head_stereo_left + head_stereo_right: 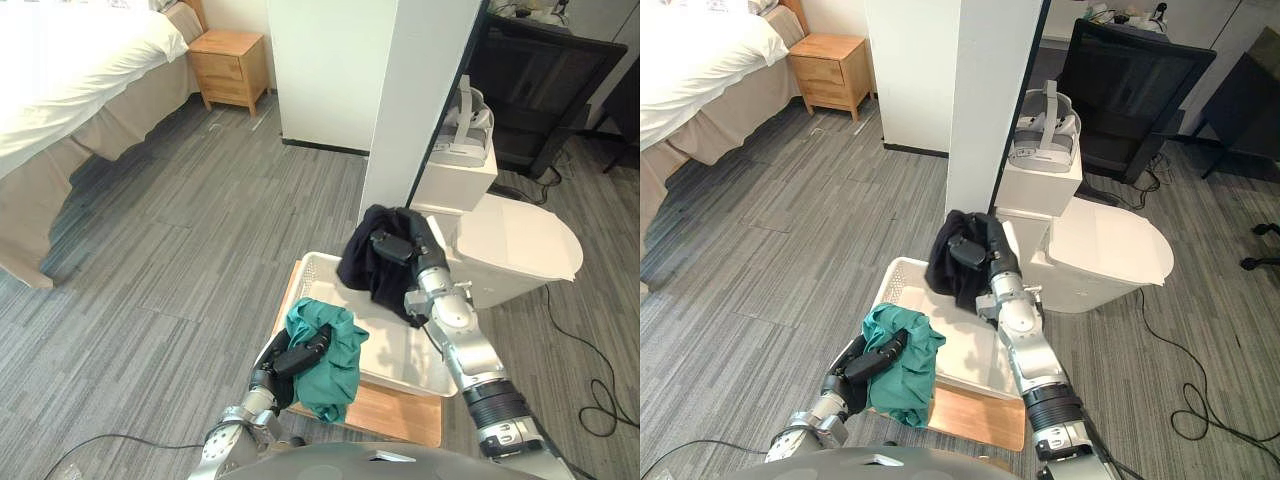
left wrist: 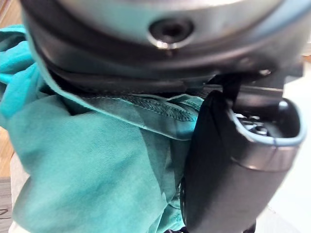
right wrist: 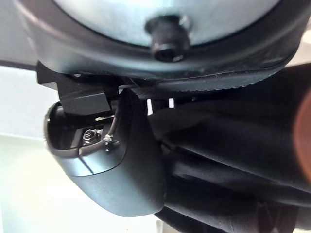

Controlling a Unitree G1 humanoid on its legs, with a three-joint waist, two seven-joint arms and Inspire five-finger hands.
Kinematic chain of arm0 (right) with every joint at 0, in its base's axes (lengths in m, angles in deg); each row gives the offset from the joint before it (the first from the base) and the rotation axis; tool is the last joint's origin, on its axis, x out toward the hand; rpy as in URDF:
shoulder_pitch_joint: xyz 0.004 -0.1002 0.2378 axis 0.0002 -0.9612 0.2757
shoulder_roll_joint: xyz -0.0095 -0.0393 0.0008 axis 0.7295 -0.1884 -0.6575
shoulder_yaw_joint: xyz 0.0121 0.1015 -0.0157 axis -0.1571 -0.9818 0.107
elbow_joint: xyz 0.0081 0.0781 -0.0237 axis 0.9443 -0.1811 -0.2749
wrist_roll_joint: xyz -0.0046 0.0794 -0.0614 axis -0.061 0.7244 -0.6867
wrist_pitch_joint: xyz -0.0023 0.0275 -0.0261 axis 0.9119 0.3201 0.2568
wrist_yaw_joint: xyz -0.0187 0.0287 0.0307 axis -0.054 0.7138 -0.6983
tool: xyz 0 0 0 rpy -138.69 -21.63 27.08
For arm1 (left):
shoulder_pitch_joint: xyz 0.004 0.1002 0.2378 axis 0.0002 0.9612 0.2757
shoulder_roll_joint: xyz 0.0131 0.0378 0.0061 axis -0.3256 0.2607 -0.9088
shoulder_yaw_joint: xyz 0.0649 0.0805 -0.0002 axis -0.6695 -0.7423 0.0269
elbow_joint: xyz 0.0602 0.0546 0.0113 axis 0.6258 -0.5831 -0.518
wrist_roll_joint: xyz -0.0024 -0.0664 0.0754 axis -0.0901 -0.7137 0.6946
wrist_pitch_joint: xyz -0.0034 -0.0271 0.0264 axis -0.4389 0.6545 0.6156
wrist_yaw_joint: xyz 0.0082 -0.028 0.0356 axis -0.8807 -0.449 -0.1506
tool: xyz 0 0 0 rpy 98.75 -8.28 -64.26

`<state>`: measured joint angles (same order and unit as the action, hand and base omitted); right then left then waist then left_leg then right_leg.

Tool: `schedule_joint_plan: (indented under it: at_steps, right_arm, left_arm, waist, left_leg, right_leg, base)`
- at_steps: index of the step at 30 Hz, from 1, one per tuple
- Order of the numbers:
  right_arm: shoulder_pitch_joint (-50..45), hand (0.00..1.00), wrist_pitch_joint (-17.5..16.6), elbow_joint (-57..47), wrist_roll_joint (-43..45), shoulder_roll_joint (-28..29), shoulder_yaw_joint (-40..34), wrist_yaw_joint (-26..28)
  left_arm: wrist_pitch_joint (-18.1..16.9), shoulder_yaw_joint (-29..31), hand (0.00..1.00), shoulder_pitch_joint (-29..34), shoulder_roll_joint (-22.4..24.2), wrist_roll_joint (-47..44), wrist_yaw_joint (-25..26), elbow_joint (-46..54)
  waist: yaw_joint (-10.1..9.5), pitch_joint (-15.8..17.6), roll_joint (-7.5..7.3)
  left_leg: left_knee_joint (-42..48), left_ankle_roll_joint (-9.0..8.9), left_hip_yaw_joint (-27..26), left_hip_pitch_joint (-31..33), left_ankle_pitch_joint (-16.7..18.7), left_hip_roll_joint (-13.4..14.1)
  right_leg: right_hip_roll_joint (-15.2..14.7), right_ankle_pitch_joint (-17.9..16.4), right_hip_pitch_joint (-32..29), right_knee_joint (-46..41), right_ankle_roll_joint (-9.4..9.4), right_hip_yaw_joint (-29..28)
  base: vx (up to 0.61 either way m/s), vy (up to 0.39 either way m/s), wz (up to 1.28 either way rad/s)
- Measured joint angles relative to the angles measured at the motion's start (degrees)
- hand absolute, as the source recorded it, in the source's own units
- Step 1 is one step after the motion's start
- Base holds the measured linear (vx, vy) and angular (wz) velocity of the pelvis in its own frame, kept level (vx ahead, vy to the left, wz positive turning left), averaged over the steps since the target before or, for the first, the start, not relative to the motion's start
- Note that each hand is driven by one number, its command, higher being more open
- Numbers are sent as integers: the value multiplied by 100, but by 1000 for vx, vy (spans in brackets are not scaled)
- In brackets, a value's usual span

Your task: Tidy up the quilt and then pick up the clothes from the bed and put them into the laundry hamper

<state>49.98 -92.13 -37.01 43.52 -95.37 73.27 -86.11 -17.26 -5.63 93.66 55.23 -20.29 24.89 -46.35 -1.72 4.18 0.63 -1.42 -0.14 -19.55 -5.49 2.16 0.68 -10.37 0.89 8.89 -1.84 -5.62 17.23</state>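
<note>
Left hand (image 1: 300,355) clenched on the teal garment (image 1: 335,372) and right hand (image 1: 395,248) clenched on the black garment (image 1: 365,270), the white hamper (image 1: 395,350) just below both; teal cloth overhangs the rim beneath the left hand, so release there risks spilling outside.

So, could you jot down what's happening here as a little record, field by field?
left hand: curled round a teal garment, at the hamper's near left corner
right hand: curled round a black garment, over the hamper's far side
laundry hamper: white, shallow, on a wooden board; visible inside is bare
bed: far left, white quilt, well away from the hamper
nightstand: wooden, beside the bed
task stage: both garments at the hamper, not yet released
</note>
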Motion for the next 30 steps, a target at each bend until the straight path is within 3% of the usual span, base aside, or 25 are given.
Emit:
schedule_joint_plan:
  at_steps: [6,9,13,15,17,23,28,30]
  right_arm:
    - [-758,100,-65,561,-983,270,444,-303]
    - [-1078,100,-67,563,-1125,335,619,-335]
    - [-1341,100,-151,563,-1384,314,943,-337]
    - [-1342,100,-187,563,-1405,309,1048,-333]
    - [-1329,100,-360,557,-1603,301,1204,-352]
    - [-1221,100,-422,84,-1596,145,1355,-432]
    - [-1201,100,-421,-688,-1490,62,887,-397]
    - [-1223,100,-421,-1095,-1344,46,614,-375]
  left_arm:
    - [-251,10,0,-187,0,2,-89,148]
    - [-389,14,0,-228,-2,-10,-119,709]
    - [-792,-18,0,-559,16,-31,-72,1483]
    - [-1009,-13,0,-786,11,126,141,1620]
    - [-1367,83,0,-1163,-2,922,778,1625]
    - [-1611,484,0,-1640,-178,2066,1943,1609]
    - [-1642,794,0,-2033,-452,2694,2347,1359]
    - [-1638,1034,0,-2043,-545,2681,2240,1372]
  waist:
    - [52,21,4]
    - [90,76,-81]
    - [224,73,-37]
    - [237,62,-40]
    - [251,16,-46]
    - [343,-49,-62]
    - [366,-66,-56]
    - [412,-70,-51]
  left_leg:
    - [-352,-68,-73,-1,-342,42]
    - [-373,-62,-216,-6,-377,-35]
    - [-375,-126,-292,-20,-477,86]
    - [-375,-134,-313,0,-509,120]
    - [-375,-104,-350,9,-567,154]
    - [-373,-118,-445,18,-611,191]
    - [-373,-102,-560,-11,-624,191]
    - [-373,-96,-594,-14,-628,190]
  right_leg:
    - [63,-136,-174,-3,89,-78]
    - [6,-480,-203,4,24,-211]
    - [91,-477,-314,-19,68,-332]
    - [134,-442,-347,-12,95,-360]
    - [163,-373,-360,23,102,-377]
    - [253,-195,-372,113,62,-500]
    - [260,-110,-375,122,52,-639]
    - [258,-68,-374,156,56,-659]
  base:
    - [-119,-53,-9]
    - [-153,-30,-20]
    - [-125,10,-14]
    - [-60,0,-10]
    - [-23,2,-9]
    - [16,-5,-9]
    - [21,23,-12]
    - [3,32,-11]
